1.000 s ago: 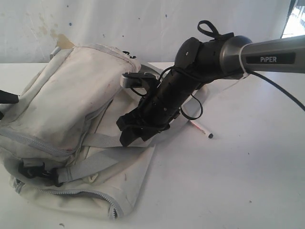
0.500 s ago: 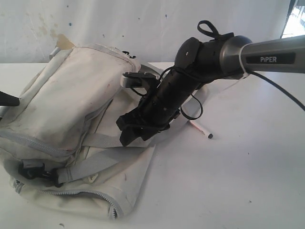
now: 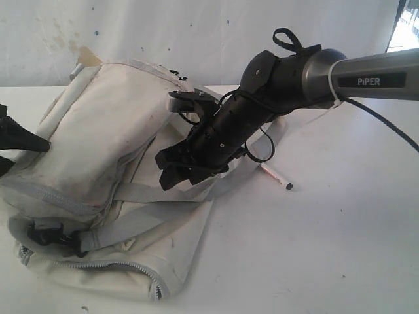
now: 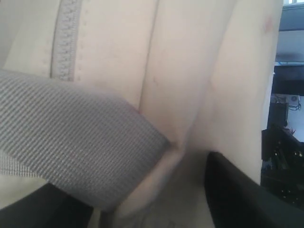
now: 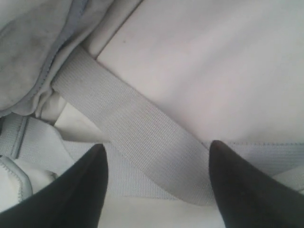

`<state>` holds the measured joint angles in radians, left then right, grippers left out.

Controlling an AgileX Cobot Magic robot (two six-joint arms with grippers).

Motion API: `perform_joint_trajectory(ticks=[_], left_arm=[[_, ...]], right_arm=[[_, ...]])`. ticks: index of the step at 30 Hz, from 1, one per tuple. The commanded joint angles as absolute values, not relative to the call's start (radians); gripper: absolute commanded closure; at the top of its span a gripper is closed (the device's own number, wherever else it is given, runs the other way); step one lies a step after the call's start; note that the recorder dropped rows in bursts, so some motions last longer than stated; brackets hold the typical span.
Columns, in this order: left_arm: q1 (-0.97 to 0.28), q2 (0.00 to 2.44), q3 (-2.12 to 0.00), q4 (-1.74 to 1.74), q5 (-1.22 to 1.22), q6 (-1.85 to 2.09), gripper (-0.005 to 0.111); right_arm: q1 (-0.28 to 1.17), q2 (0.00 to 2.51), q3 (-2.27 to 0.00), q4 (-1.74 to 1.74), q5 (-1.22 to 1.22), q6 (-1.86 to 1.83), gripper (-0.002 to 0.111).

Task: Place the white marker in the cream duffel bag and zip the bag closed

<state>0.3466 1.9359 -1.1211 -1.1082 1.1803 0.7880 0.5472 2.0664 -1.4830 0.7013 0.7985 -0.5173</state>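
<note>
A black label [image 3: 371, 81] on the grey metal tube of my right forearm [image 3: 407, 65] reads "PiPER" in white. The slim white marker [image 3: 275, 176] carries print too small to read.

The cream duffel bag [image 3: 98, 131] is spread over the left half of the exterior view, slumped on the white bench [image 3: 314, 248] — soft, off-white and marked with faint stains. Light grey straps [image 3: 141, 193] are laid across its middle, a black buckle [image 3: 52, 237] is seen at its lower left, and a grey zipper [image 3: 98, 265] is run along its lower edge. The white marker [image 3: 275, 176] is laid on the bench just right of centre, outside the bag and near its right edge — slanted, with a black tip pointed toward the lower right and its upper end hidden.
</note>
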Motion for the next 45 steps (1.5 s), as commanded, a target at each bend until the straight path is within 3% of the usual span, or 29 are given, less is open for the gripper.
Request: perform_joint_trajectory(ticks=[1, 9, 14, 20, 30, 37, 40, 45], left_arm=[[0.306, 1.867, -1.159, -1.033, 1.187, 0.705, 0.043], [0.219, 1.723, -1.168, -0.970, 1.221, 0.609, 0.043], [0.174, 1.684, -1.182, -0.745, 1.221, 0.385, 0.043], [0.138, 1.663, -1.226, -0.798, 1.221, 0.532, 0.043], [0.138, 1.665, -1.233, -0.671, 1.008, 0.510, 0.043], [0.138, 1.665, -1.233, -0.622, 1.158, 0.383, 0.028], [0.138, 1.665, -1.233, -0.566, 1.221, 0.310, 0.031], [0.138, 1.665, -1.233, -0.595, 1.221, 0.312, 0.052]], right_arm=[[0.549, 2.053, -1.488, 0.707, 0.728, -0.511, 0.051], [0.549, 2.053, -1.488, 0.707, 0.709, -0.509, 0.051], [0.549, 2.053, -1.488, 0.707, 0.715, -0.509, 0.051], [0.549, 2.053, -1.488, 0.703, 0.732, -0.517, 0.051], [0.549, 2.033, -1.488, 0.703, 0.760, -0.523, 0.051], [0.549, 2.032, -1.488, 0.703, 0.792, -0.523, 0.051], [0.547, 2.032, -1.488, 0.699, 0.815, -0.523, 0.051], [0.547, 2.032, -1.488, 0.696, 0.828, -0.523, 0.051]])
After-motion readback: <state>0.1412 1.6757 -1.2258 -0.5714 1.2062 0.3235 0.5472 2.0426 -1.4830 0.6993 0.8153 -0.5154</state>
